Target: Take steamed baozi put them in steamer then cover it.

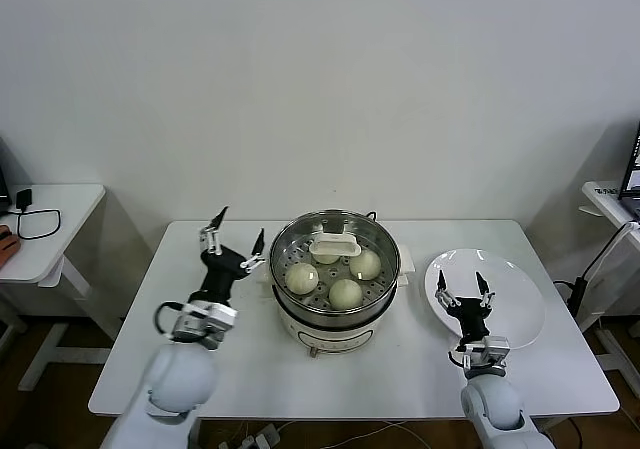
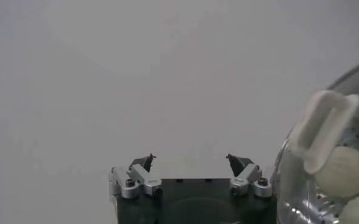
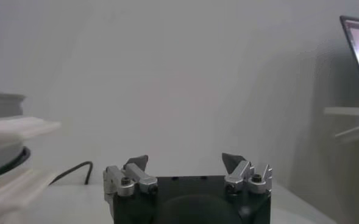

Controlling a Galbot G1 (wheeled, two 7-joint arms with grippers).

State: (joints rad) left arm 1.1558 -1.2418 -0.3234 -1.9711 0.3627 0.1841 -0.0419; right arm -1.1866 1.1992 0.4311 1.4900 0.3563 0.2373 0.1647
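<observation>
Left gripper is spread wide and empty, just beside the steamer mid-desk, cover on. Right gripper is released too, over the plate near the desk's right edge.

Both arms end in rounded pale grey shells with a silvery metal collar above. The left gripper and the right gripper share one build: a black block body, silver knuckle brackets with dark screws (two per bracket in the wrist views), and short black pointed fingers. A thin dark cable loops beside the left wrist.
</observation>
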